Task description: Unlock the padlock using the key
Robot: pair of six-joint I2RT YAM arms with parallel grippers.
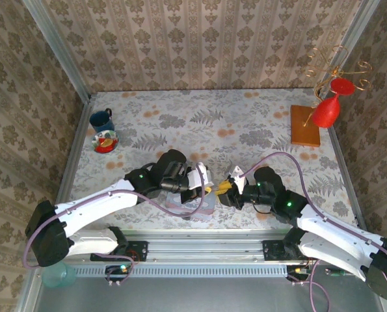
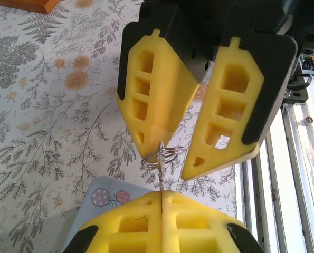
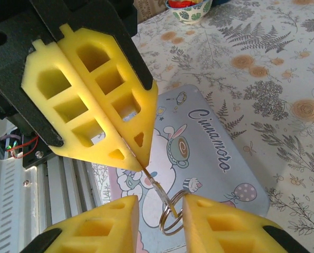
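Note:
My left gripper (image 2: 161,194) is shut on the key (image 2: 160,173), a thin metal blade that sticks out from between its yellow fingertips. A double key ring (image 3: 172,219) hangs on the key's free end. My right gripper (image 3: 161,208) is open, with one finger on each side of that ring and of the key (image 3: 158,182), and I cannot tell if it touches them. In the top view both grippers meet tip to tip, left (image 1: 203,185) and right (image 1: 224,190), above the pastel tin box (image 1: 190,207). The padlock is hidden.
The pastel cartoon tin (image 3: 215,142) lies flat under the grippers, near the metal rail (image 1: 200,246) at the table's front edge. A blue mug (image 1: 102,119) and a small bowl (image 1: 105,141) stand at the back left. A wooden base (image 1: 305,125) with a red glass (image 1: 326,110) stands at the back right.

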